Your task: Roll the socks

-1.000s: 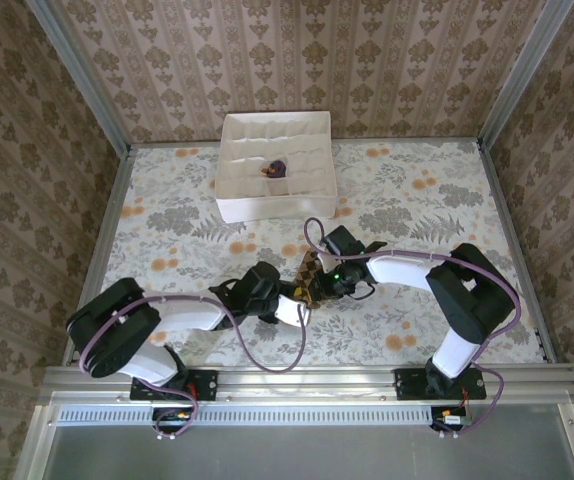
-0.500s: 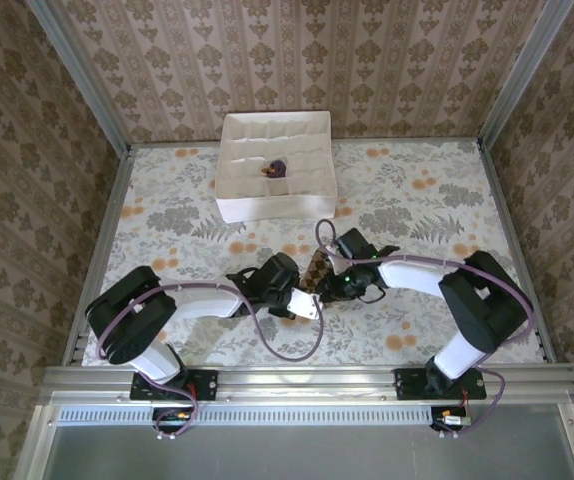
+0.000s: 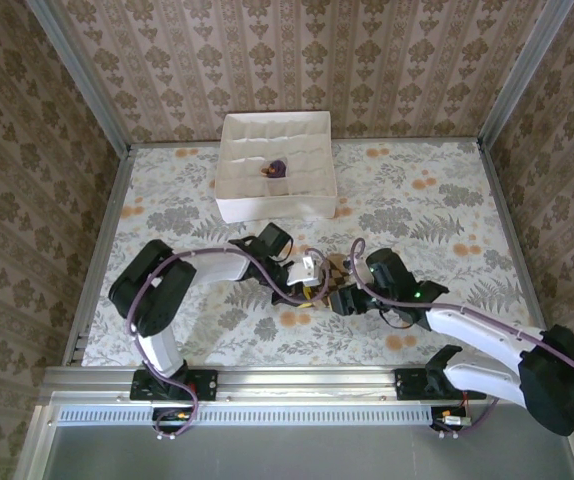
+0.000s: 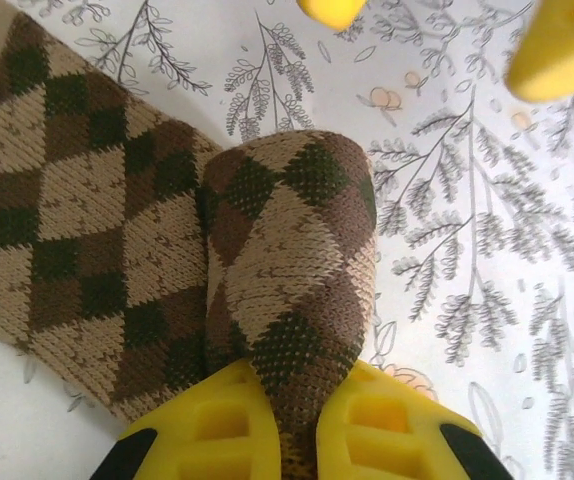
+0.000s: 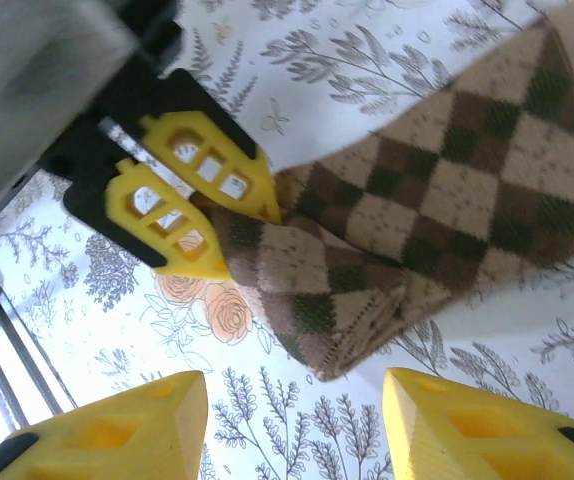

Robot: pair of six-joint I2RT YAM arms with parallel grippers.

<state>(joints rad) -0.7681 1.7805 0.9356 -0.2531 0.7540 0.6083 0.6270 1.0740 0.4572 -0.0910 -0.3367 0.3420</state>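
Checked sock now between left jaws

One checked sock, one purple sock, one box, left tool, right tool.

Finding: a robotics test cell dressed to look domestic, not a lived-in home. The three walls carry repeating damask wallpaper, yet bare aluminium frame posts stand at the corners. The worktop is covered in a floral print. Two cabled robot arms, left and right, are bolted to a metal rail along the near edge. A white compartmented organiser box sits at the far side.
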